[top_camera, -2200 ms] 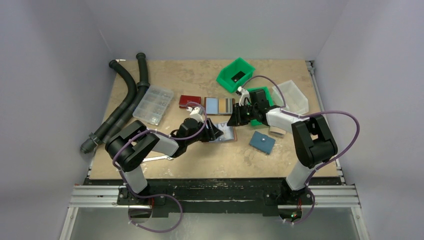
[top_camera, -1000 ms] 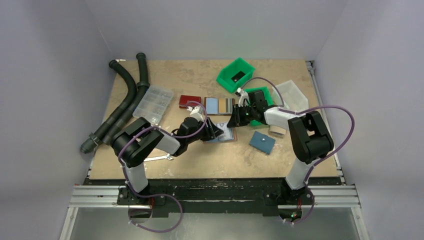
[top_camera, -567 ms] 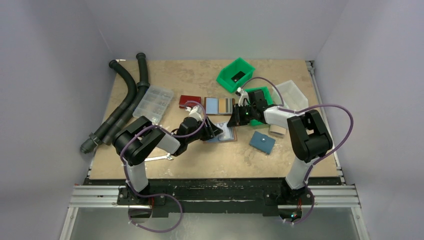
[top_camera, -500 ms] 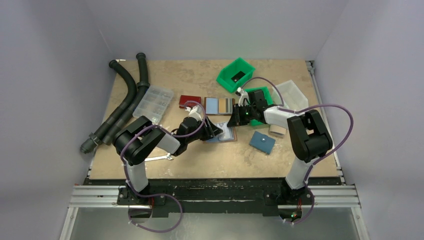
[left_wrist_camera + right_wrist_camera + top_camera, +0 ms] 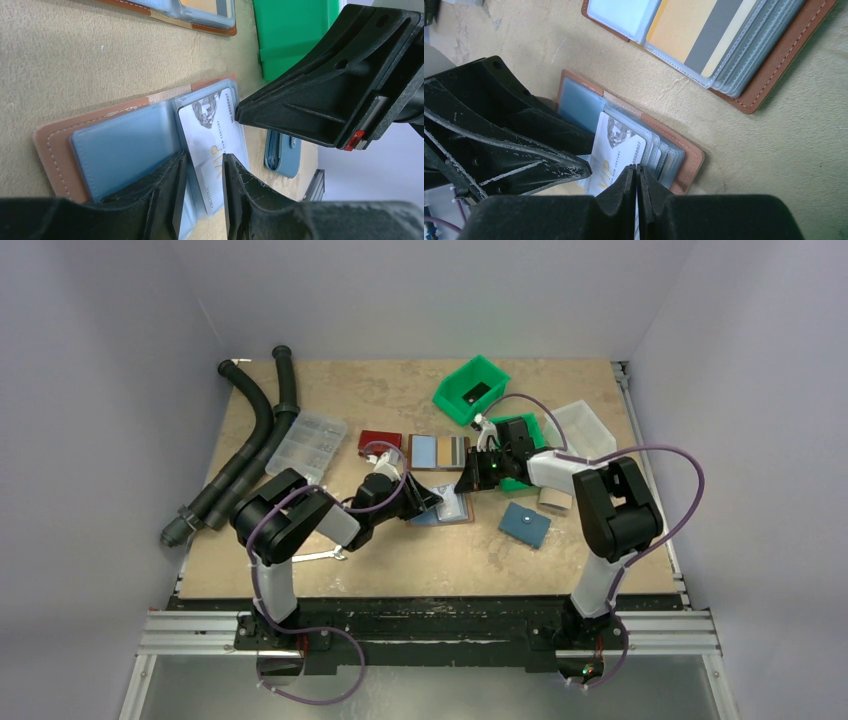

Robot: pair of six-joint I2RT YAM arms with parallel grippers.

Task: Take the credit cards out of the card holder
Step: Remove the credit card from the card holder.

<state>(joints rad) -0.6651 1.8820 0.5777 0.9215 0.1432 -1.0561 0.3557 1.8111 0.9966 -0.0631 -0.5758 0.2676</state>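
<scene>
An open brown card holder (image 5: 457,510) with blue plastic sleeves lies mid-table. A white card marked VIP (image 5: 212,132) sticks partly out of a sleeve, within the holder's edges, also in the right wrist view (image 5: 616,150). My left gripper (image 5: 204,157) stands on the holder (image 5: 55,145), jaws a little apart, one tip on the blue sleeve and one on the card. My right gripper (image 5: 636,169) is shut at the card's long edge, with a thin light edge between its tips. A black card (image 5: 474,394) lies in the far green bin.
A second open brown holder (image 5: 440,451) with blue and orange-grey cards lies behind. Also on the table are a red wallet (image 5: 379,441), a blue snap pouch (image 5: 525,524), green bins (image 5: 470,390), a clear bin (image 5: 585,435), an organiser box (image 5: 308,448) and black hoses (image 5: 250,450).
The left arm's elbow has swung to the right while its gripper stays on the holder. The right arm's elbow has shifted slightly left. The holder has hardly moved.
</scene>
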